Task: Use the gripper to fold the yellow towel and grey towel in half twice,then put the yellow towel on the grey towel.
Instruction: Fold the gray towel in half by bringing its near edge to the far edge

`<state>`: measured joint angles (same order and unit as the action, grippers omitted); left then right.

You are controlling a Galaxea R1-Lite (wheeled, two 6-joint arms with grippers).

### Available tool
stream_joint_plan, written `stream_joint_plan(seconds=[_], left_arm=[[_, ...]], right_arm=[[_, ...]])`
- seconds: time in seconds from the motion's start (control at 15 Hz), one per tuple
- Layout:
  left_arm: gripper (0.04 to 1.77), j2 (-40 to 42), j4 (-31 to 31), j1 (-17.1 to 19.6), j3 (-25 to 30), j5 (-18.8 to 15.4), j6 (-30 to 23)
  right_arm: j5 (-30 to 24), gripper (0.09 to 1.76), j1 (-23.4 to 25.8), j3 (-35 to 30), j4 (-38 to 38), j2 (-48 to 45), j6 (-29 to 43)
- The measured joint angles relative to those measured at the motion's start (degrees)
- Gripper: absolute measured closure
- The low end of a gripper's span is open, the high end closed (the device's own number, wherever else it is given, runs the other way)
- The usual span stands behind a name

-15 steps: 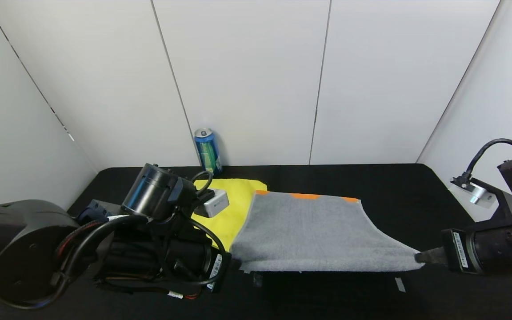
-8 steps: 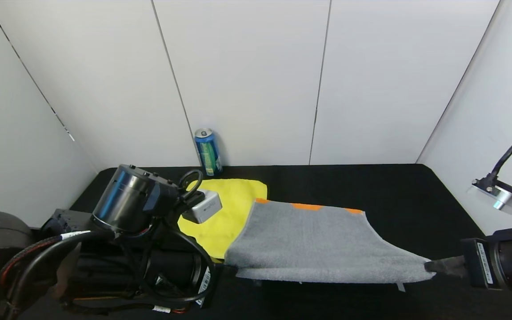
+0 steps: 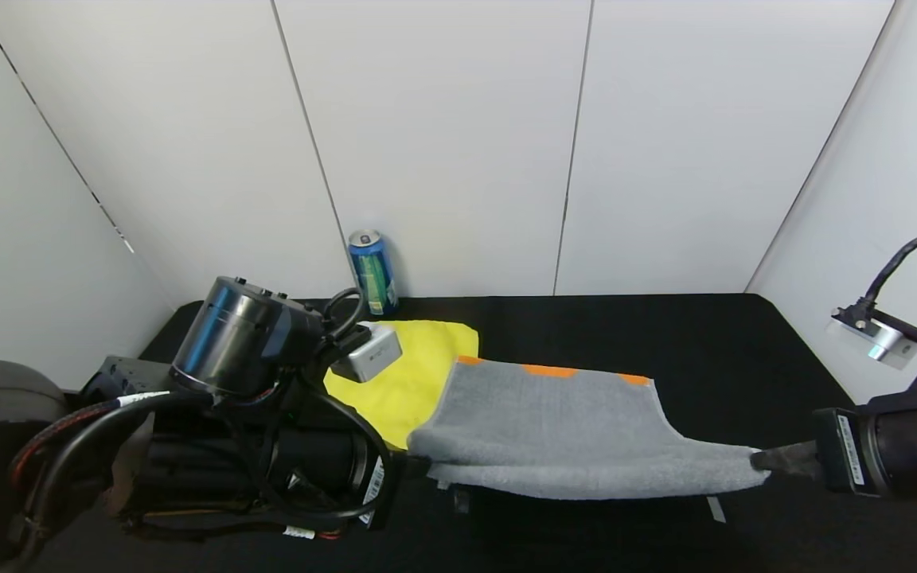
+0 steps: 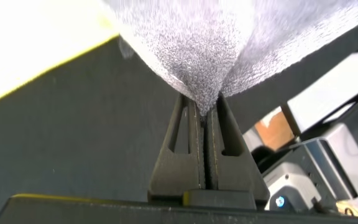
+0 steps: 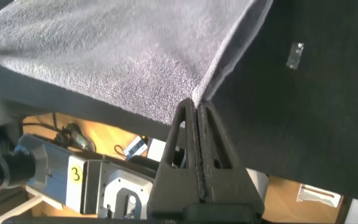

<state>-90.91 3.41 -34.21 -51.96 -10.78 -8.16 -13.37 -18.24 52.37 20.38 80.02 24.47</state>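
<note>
both arms reach in low from the near corners of the grey towel [image 3: 562, 426]. the left gripper [image 4: 205, 118] has its fingers pressed together on the towel's near left corner, and the right gripper [image 5: 197, 109] pinches the near right corner the same way, so the near edge hangs lifted and sagging between them above the black bench [image 3: 713, 342]. the towel is thick looped terry, with orange marks along its far edge, which rests on the bench. the yellow towel [image 3: 415, 374], smooth and bright, lies flat just left of the grey towel, partly hidden by it and by the left arm. a blue can [image 3: 372, 272] stands beyond the yellow towel.
</note>
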Motion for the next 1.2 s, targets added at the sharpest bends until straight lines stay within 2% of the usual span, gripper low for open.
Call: stream_joint_plan(seconds=[0.73,1.2], left_arm=[[1.68,-11.43,0.0,2.88,-8.92,-0.39,1.82],[1.68,-18.77,0.0,4.77,-16.07,-0.38,2.58]], right_arm=[[-0.01,1.73,5.51,11.96,-0.02,12.98,-1.21],[0.02,1.73,6.41,17.12,-0.11,21.49,-1.26]])
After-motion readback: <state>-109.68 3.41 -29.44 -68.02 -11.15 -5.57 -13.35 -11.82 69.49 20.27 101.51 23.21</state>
